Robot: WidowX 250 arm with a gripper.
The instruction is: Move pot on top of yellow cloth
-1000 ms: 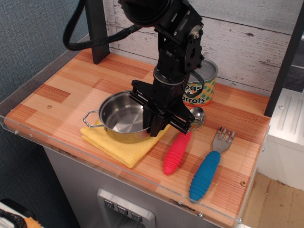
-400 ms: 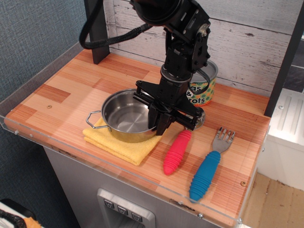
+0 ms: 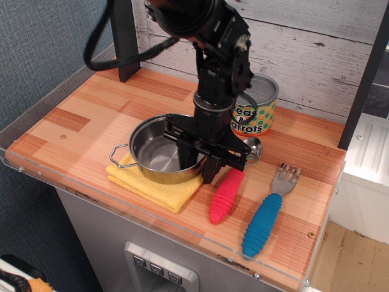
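pot set on the yellow cloth, end effector let go

the stainless-steel pot (image 3: 159, 150) rested on the yellow cloth (image 3: 153, 184) near the surface's (image 3: 79, 115) front edge. where it had clamped the right rim a moment earlier, the end effector (image 3: 198, 164) now stood released, one finger inside and one outside. placement looked done; only withdrawal seemed left. the peas-and-carrots can (image 3: 257, 104), red-handled spoon (image 3: 228, 189) and blue-handled fork (image 3: 267, 213) lay alongside.

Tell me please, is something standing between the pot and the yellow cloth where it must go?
Nothing visible does. The pot already sits on the yellow cloth, and the gripper straddles its right rim, one finger inside, one outside. The red-handled spoon and the can lie off to the right.
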